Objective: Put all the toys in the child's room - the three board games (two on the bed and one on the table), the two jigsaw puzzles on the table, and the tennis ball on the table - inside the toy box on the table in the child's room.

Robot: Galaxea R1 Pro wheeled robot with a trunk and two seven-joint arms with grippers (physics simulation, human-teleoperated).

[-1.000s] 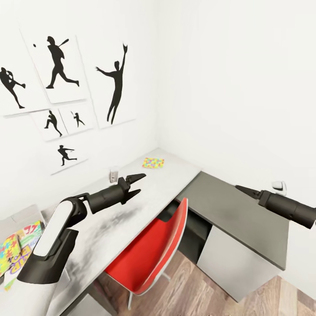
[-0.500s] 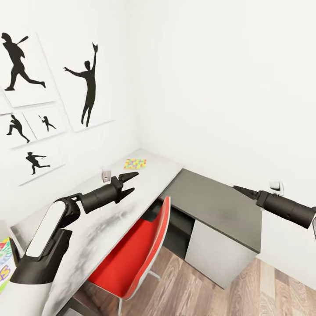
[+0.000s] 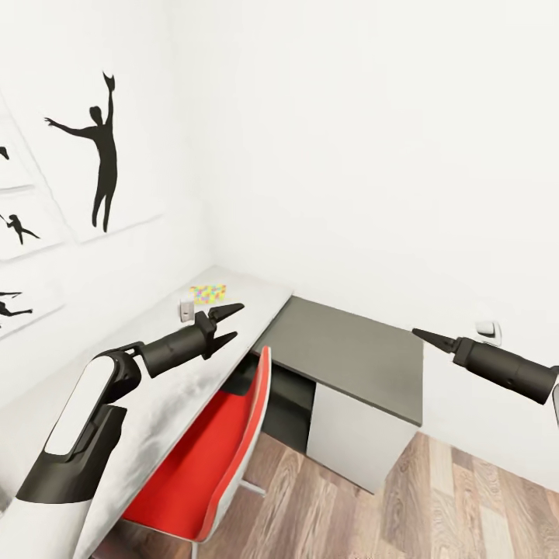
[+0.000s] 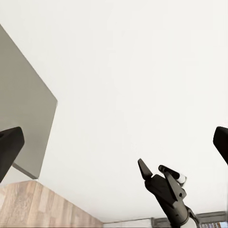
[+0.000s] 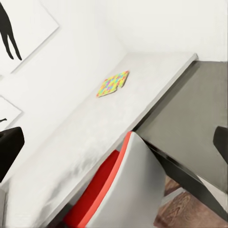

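The whole view is swinging right: the silhouette posters are sliding off and the game boxes seen a moment ago are no longer showing, so the robot is turning away from that end. One jigsaw puzzle [image 3: 207,293] is lying flat at the far corner of the table [image 3: 155,404], untouched. The left gripper [image 3: 223,324] is hanging over the tabletop, jaws apart and empty. The right gripper [image 3: 425,336] is pointing out above the dark cabinet [image 3: 349,349]; I cannot tell its jaws. A red chair [image 3: 203,442] is sitting tucked under the table.
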